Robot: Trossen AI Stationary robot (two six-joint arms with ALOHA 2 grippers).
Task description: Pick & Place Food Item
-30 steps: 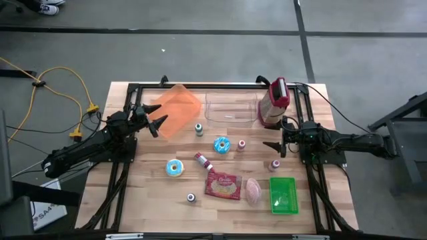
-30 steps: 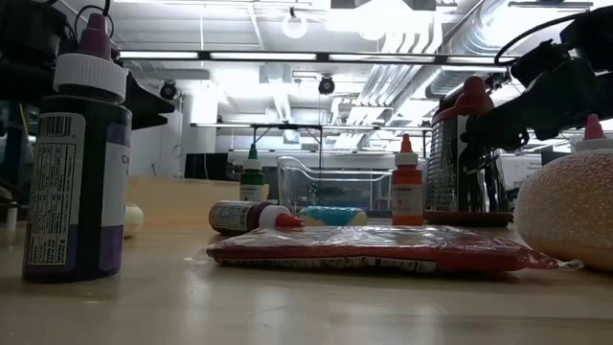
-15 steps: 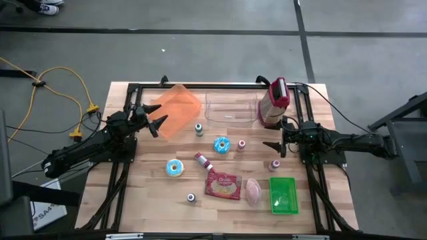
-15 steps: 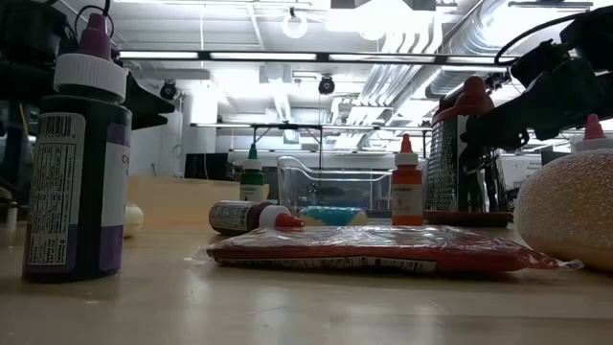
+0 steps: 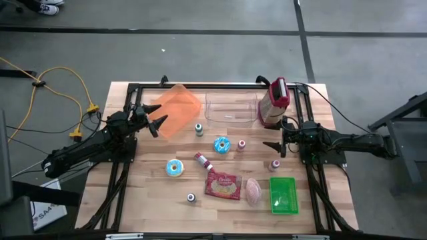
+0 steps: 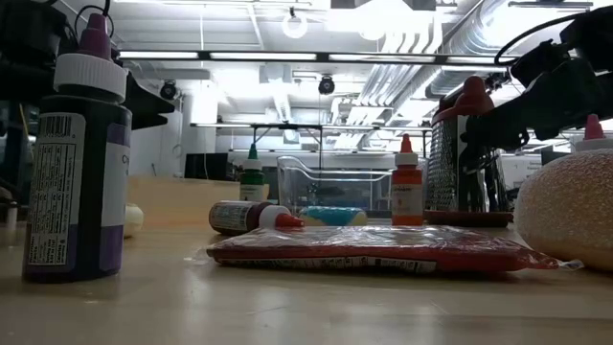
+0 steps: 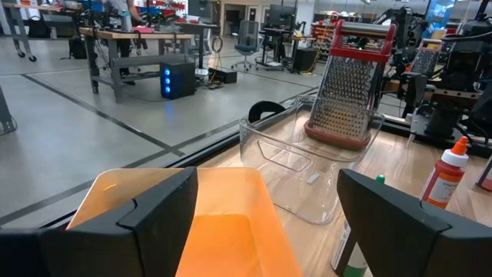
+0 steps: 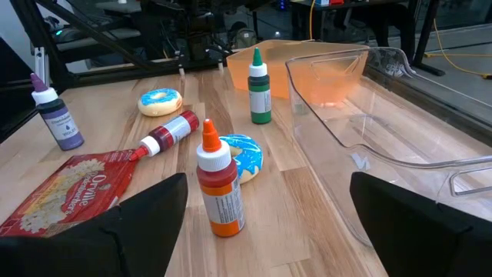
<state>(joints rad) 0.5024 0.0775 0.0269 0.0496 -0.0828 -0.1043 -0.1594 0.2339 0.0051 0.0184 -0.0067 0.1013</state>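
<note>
Though apart, two donuts [image 5: 221,145], five bottles [image 5: 198,128]

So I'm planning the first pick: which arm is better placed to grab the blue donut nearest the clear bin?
Probably the right. The right gripper, open, sits closer to that blue donut, with only the orange-capped bottle between; the left gripper, open, hovers by the orange container.
</note>
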